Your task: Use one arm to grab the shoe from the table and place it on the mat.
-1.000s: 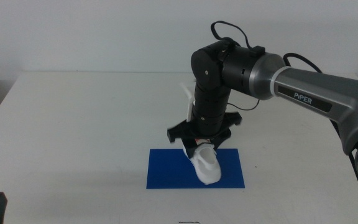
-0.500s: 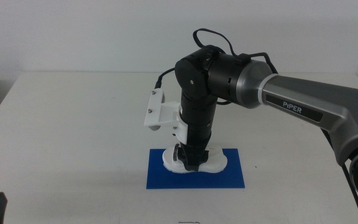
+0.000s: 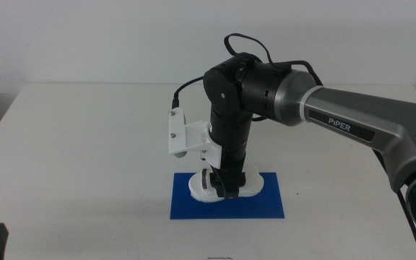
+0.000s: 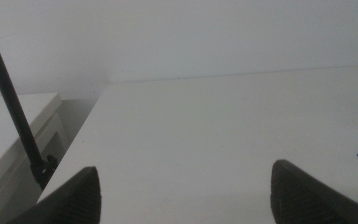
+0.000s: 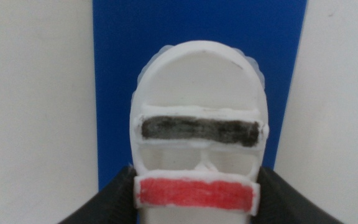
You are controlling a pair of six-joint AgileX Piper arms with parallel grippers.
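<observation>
White table [image 3: 85, 144], blue mat [image 3: 186, 206], shoe [image 3: 248, 189] in right end effector [image 3: 221, 189]

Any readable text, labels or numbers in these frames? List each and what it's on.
"PIPER": white lettering on the grey link of the right arm, middle view.
No other text: none on the shoe, the mat, the table or in the left wrist view.
The right gripper is shut on the shoe over the mat; the left gripper waits open at the table's near left edge.
</observation>
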